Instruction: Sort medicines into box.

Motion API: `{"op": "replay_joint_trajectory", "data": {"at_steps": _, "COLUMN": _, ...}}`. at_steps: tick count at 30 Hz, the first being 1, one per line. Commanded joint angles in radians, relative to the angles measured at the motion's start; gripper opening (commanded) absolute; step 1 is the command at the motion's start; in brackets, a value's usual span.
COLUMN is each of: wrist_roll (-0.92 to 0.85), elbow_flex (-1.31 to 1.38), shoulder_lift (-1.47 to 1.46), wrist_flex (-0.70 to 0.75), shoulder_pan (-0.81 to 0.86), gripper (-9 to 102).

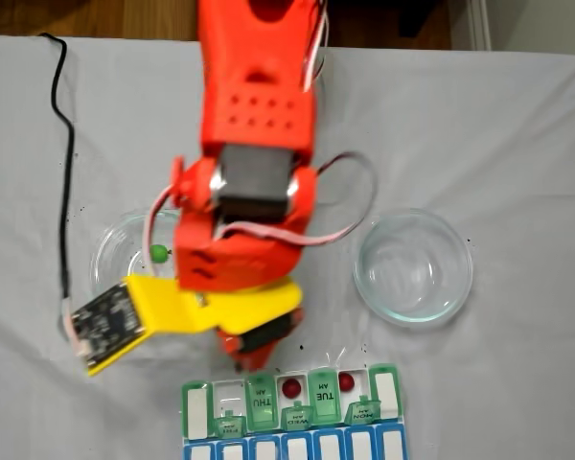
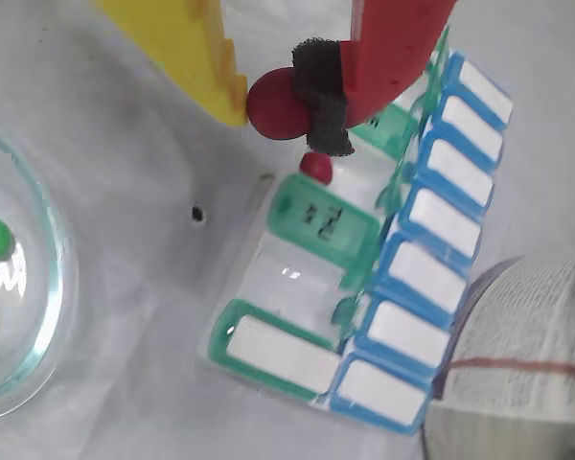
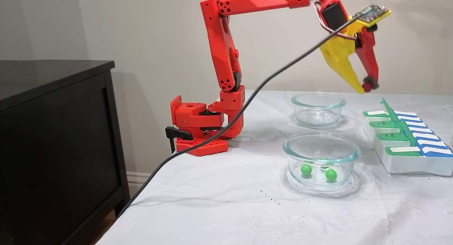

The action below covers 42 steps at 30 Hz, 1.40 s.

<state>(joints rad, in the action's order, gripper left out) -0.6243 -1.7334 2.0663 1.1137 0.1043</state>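
Now jaws (image 2: 273,105) clamped on red pill (image 2: 278,107), high above pill box (image 2: 297,359); open compartment lies directly below.

Counted: three red pills (image 2: 280,107), one held, two in the organizer (image 1: 388,383); three green pills (image 3: 306,169); two glass dishes (image 3: 317,100); one organizer.

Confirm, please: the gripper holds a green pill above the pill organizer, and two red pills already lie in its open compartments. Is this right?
Not quite. The pill in the gripper is red, not green, as the wrist view shows. The rest holds: it hangs above the pill organizer, where two red pills lie in open compartments.
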Motion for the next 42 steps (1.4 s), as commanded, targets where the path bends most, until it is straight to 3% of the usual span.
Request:
{"op": "replay_joint_trajectory", "data": {"at_steps": 1, "wrist_roll": -0.035, "elbow_flex": 0.038, "shoulder_lift": -0.060, "wrist_flex": -0.040, "shoulder_pan": 0.031, "gripper": 0}}
{"op": "replay_joint_trajectory", "data": {"at_steps": 8, "wrist_roll": -0.052, "elbow_flex": 0.075, "shoulder_lift": -0.152, "wrist_flex": -0.037, "shoulder_pan": 0.041, "gripper": 0}}
{"op": "replay_joint_trajectory", "data": {"at_steps": 38, "wrist_roll": 0.038, "elbow_flex": 0.264, "shoulder_lift": -0.425, "wrist_flex": -0.307, "shoulder_pan": -0.026, "gripper": 0}}
{"op": "replay_joint_trajectory", "data": {"at_steps": 40, "wrist_roll": 0.025, "elbow_flex": 0.270, "shoulder_lift": -0.436, "wrist_flex": -0.302, "shoulder_pan": -0.028, "gripper": 3}}
{"op": "replay_joint_trajectory", "data": {"at_steps": 42, "wrist_roll": 0.025, "elbow_flex": 0.288, "shoulder_lift": -0.451, "wrist_flex": -0.265, "shoulder_pan": -0.028, "gripper": 21}}
